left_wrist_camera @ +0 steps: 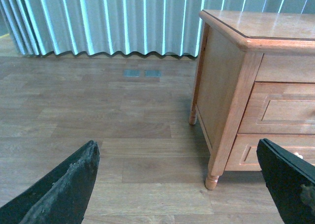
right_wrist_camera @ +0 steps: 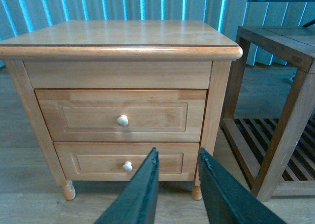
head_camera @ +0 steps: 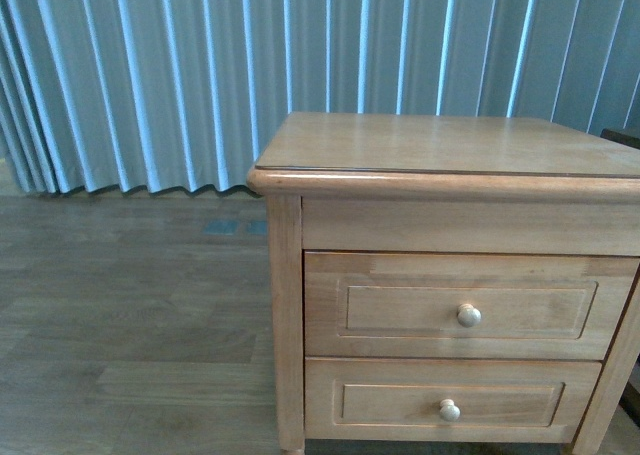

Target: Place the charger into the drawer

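Jaws empty: left gripper (left_wrist_camera: 179, 184) spread wide, right gripper (right_wrist_camera: 178, 187) narrowly parted before shut panelled wooden drawer (right_wrist_camera: 120, 115).

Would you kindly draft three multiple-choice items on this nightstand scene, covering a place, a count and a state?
1. Where is the taller drawer relative to the shorter drawer?
A. Above it
B. Below it
C. Beside it

2. How many round knobs show on the nightstand front?
A. One
B. Two
C. Four

3. What state is the taller drawer in?
A. Pulled fully out
B. Half open
C. Closed

Answers:
1. A, since the front view shows it directly above the shorter one.
2. B, since each drawer carries one pale knob.
3. C, since its front sits flush with the frame in the front and right wrist views.
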Robot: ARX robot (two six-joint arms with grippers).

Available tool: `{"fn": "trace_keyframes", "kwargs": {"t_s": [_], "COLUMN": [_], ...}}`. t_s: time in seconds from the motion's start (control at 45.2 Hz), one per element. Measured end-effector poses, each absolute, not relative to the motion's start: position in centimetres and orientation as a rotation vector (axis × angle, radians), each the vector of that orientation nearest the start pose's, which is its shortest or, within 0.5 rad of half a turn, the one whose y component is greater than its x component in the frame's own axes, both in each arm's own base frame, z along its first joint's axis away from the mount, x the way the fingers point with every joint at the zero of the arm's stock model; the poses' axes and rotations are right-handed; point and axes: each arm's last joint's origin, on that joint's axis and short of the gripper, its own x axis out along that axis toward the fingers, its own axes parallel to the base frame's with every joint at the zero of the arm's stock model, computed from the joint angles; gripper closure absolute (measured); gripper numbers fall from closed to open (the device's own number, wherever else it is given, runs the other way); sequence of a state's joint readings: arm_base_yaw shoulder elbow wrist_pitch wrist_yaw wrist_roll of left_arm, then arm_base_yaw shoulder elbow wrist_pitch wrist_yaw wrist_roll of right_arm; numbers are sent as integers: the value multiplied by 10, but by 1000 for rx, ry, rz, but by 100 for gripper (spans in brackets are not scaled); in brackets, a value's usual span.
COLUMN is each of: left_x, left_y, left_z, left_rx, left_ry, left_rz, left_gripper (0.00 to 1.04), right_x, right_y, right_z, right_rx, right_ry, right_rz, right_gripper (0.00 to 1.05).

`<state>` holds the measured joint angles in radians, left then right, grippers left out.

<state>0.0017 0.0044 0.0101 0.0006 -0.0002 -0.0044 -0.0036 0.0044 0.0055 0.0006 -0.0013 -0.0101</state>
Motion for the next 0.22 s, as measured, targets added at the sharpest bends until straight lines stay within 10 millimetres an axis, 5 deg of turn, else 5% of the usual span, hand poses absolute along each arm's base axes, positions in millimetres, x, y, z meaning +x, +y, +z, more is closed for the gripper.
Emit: {"fn": "trace_keyframes", "kwargs": {"t_s": [0.221], "left_x": [97], "left_y": [0], "left_z": [167], "left_rx": [-4], "left_ry": [-6], "left_rz": [2], "left_gripper": [6], "right_x": [98], "right_y": [0], "right_z": [165], "right_rx": [-10], "right_ry": [-2], "right_rz": [-2], "right_gripper": [38]}}
